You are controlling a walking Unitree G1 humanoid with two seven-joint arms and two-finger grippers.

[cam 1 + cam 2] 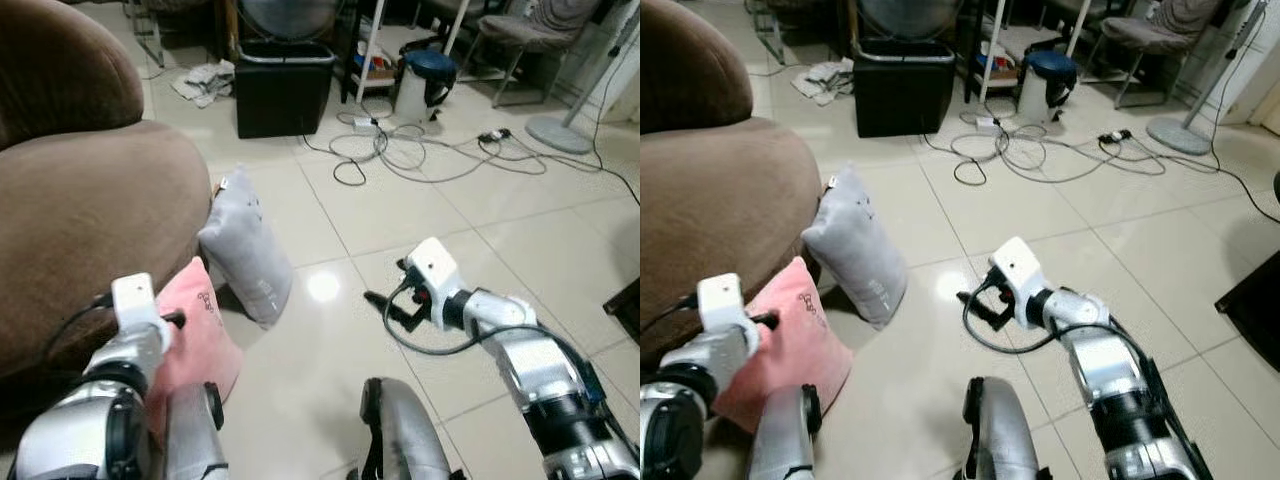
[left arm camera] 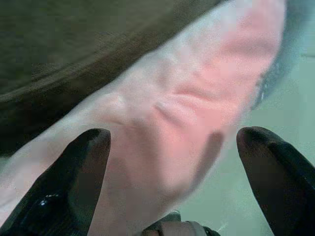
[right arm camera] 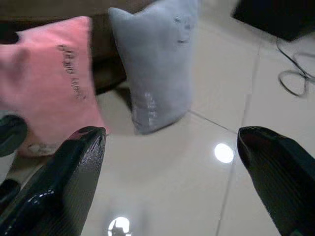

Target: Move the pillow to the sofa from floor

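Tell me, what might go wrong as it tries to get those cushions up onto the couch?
The left gripper has its jaws open around the pink pillow without closing on it, so a shallow pinch of soft fabric could slip. The grey pillow leans on the brown sofa right beside the pink one, and lifting either may topple it. Loose cables lie on the tiled floor ahead and could snag a foot.

Open tiled floor (image 1: 400,220) beside pillows; cables (image 1: 400,150) beyond.
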